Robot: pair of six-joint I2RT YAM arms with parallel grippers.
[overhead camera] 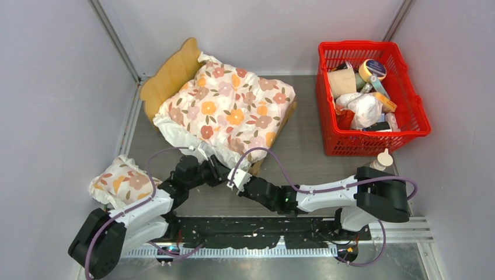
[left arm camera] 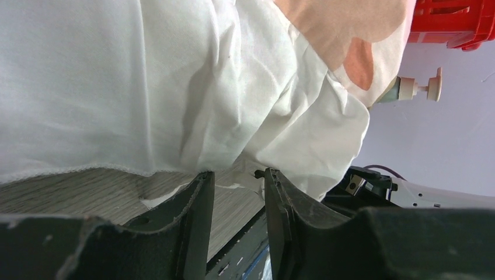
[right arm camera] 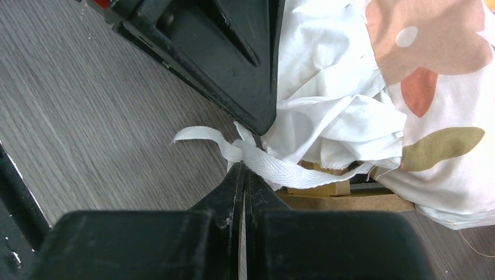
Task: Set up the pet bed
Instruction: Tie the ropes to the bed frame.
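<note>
The pet bed (overhead camera: 172,73) stands at the back left, its light-wood headboard showing. A white floral cushion (overhead camera: 233,108) covers the whole bed. Both grippers meet at the cushion's near corner. My right gripper (right arm camera: 244,169) is shut on a white ribbon tie (right arm camera: 280,169) that comes off the cushion's corner, just in front of the wooden frame (right arm camera: 344,201). My left gripper (left arm camera: 236,175) is open, its fingertips against the cushion's white underside (left arm camera: 117,76), with a strip of white ribbon lying between them. In the top view the left gripper (overhead camera: 220,169) sits right beside the right gripper (overhead camera: 236,178).
A red basket (overhead camera: 373,137) full of odds and ends stands at the back right. A pump bottle (overhead camera: 382,158) is just in front of it. A small floral pillow (overhead camera: 119,182) lies at the left, beside the left arm. Walls close in on three sides.
</note>
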